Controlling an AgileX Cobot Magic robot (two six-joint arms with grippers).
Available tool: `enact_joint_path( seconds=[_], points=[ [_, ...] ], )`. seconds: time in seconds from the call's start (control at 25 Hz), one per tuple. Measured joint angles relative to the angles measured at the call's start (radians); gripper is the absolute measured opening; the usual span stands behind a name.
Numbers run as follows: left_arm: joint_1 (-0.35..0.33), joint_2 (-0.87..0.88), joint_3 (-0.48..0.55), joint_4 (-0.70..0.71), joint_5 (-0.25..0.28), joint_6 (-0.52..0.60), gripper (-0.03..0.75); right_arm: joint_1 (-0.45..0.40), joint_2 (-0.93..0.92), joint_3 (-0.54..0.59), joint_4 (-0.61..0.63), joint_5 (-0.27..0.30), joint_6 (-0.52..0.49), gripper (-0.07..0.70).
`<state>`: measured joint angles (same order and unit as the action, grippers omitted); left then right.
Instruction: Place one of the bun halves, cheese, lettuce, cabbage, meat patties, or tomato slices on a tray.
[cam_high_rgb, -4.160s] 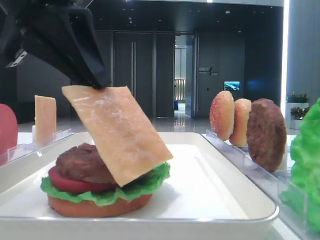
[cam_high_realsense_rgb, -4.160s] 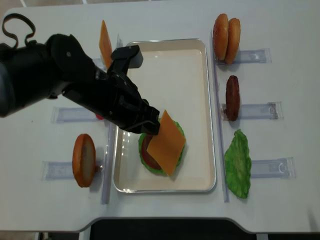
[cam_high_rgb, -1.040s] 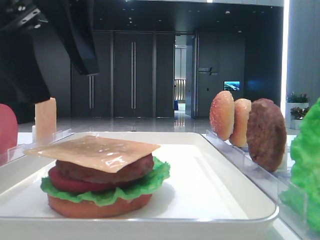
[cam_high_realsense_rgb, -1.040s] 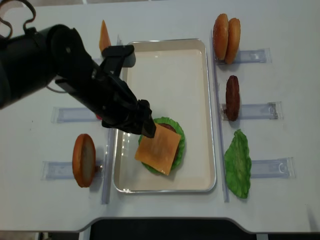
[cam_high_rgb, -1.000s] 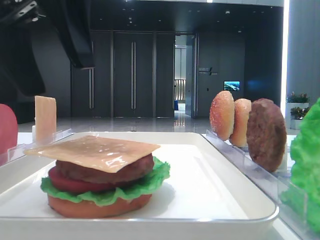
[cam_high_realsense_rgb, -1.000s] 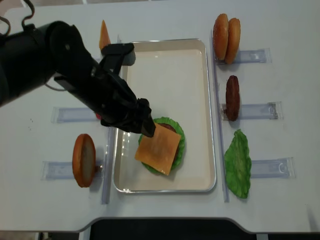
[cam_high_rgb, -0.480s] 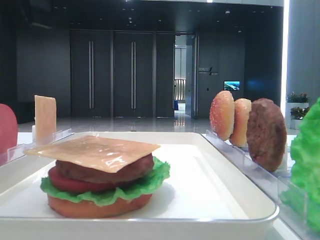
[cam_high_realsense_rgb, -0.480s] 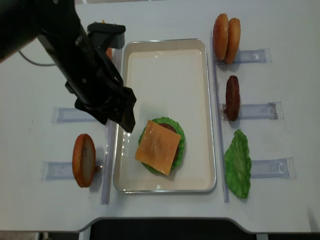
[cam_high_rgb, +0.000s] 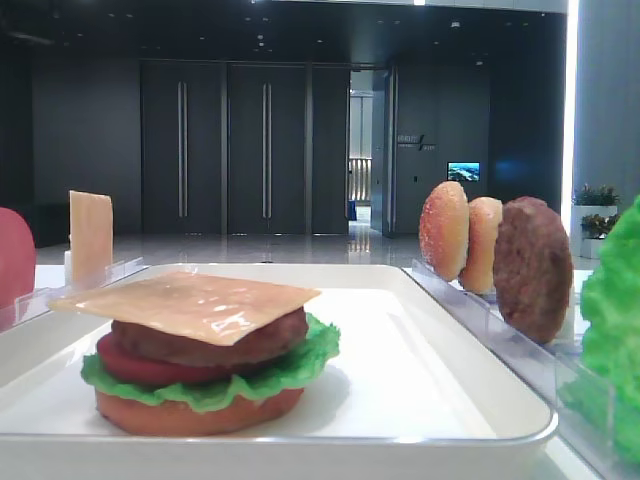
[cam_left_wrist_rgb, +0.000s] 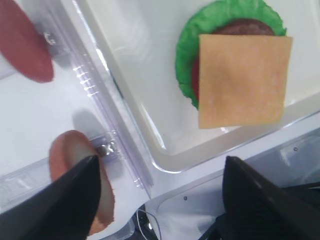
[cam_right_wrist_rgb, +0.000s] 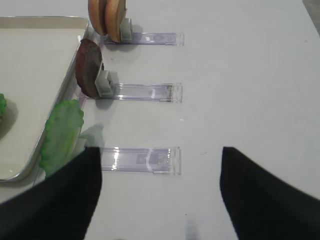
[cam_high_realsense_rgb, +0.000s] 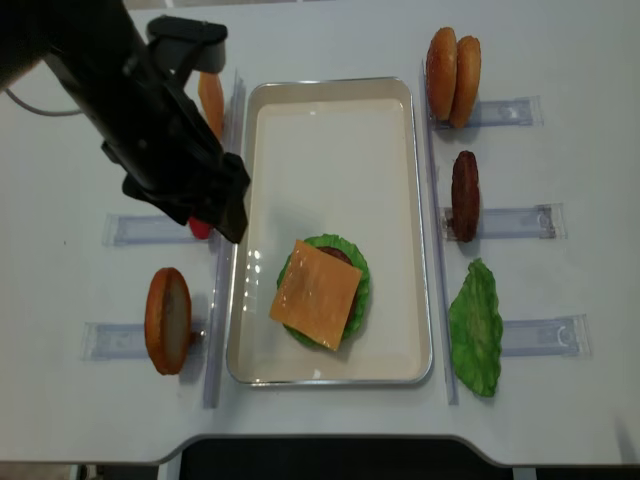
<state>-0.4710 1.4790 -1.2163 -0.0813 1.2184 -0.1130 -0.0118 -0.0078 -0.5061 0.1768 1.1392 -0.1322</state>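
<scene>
On the white table (cam_high_realsense_rgb: 330, 420), behind it a dark hall with doors (cam_high_rgb: 225, 150)

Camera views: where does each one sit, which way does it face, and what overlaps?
Exterior high: at tray level, looking along the tray past the stacked burger; cheese on top; no robot parts.
Realsense: overhead, straight down on the table; left arm over the tray's left edge.
Left wrist: above the tray's near-left corner, facing down; dark open jaws frame the bottom of the view.
Right wrist: short of the right-side racks, facing forward and down at them; dark open jaws at the bottom.
Shared: overhead and left wrist both show the cheese-topped burger and the bun half.
</scene>
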Motion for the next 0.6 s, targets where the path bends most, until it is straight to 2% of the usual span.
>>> enact_joint_path(
  seconds=[0.4, 0.6],
  points=[
    [0.226, -0.122, 0.0, 0.104, 0.006, 0.0, 0.579, 0.0, 0.0, 0.0, 0.0, -0.002, 0.0, 0.478],
    [0.393, -0.183, 0.0, 0.117, 0.012, 0.042, 0.579, 0.0, 0.0, 0.0, 0.0, -0.002, 0.0, 0.478]
  ],
)
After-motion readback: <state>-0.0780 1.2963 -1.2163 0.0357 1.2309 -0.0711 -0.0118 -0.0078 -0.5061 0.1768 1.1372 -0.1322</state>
